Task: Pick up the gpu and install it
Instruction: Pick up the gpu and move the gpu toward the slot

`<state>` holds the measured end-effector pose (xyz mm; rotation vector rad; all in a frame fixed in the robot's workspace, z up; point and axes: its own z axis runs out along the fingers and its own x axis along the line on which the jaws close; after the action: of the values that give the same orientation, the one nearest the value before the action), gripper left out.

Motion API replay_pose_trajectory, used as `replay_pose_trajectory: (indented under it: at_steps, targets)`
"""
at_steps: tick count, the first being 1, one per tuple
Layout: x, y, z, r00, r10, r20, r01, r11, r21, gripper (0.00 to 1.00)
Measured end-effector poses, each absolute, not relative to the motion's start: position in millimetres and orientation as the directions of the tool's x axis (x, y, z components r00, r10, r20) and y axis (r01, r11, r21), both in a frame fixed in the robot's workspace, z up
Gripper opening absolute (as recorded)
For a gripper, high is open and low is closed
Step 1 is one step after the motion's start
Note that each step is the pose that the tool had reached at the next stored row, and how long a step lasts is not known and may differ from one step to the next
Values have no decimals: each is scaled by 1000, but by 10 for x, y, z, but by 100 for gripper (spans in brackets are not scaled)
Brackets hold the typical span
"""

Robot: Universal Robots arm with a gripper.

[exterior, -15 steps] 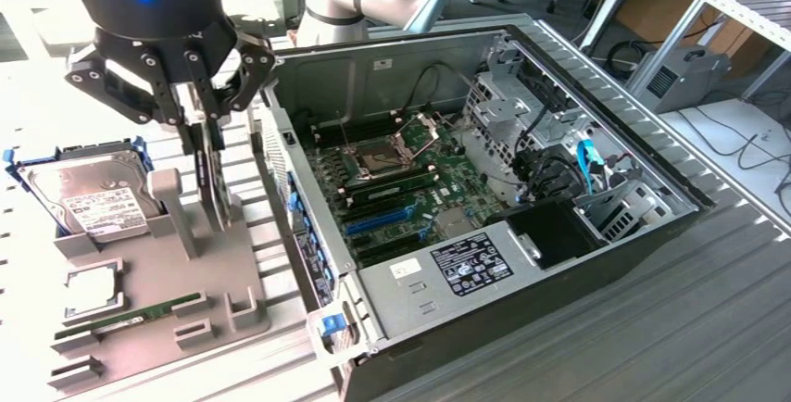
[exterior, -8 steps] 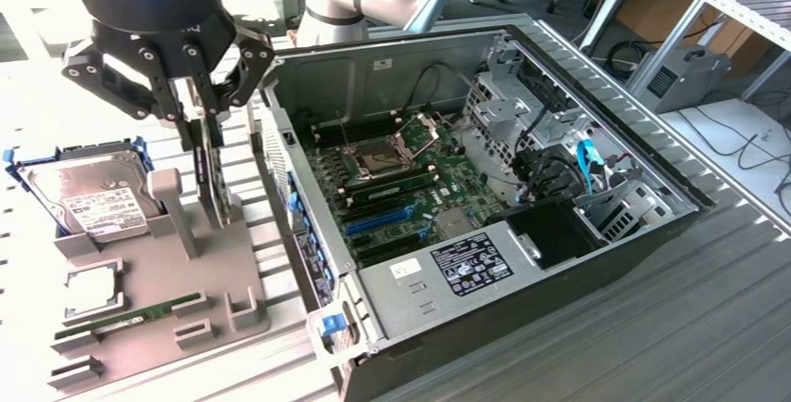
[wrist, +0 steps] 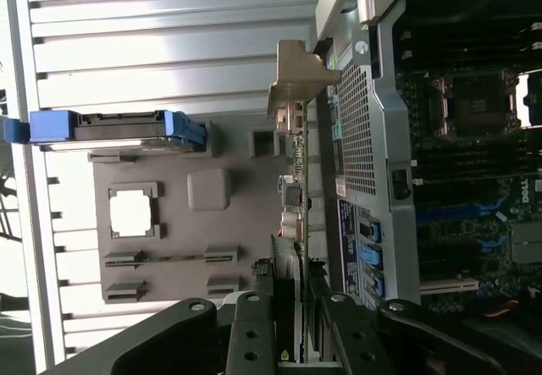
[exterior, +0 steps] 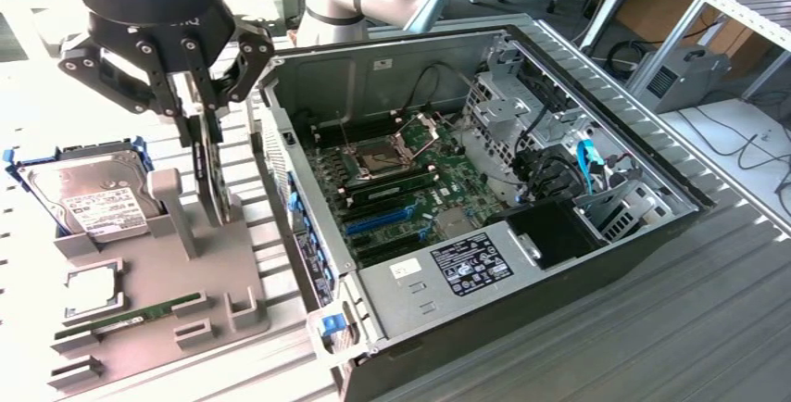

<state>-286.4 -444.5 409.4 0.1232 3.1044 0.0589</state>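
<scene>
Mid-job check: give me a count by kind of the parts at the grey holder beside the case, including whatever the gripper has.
Hard drive: 1
Square silver chip: 1
RAM stick: 1
gpu: 1, held edge-on in the gripper at the grey holder
Total: 4

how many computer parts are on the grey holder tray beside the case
4: the hard drive at the tray's far corner, the cpu and ram stick nearer the camera, the gpu on edge, clamped in the gripper. None seems hidden.
</scene>
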Motion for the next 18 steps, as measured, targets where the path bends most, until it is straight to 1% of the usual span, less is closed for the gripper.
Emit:
replay_pose_trajectory:
  at_steps: [18]
  targets:
    - [-2863, -4444, 4189, -996, 80, -33, 79, 996, 39, 27]
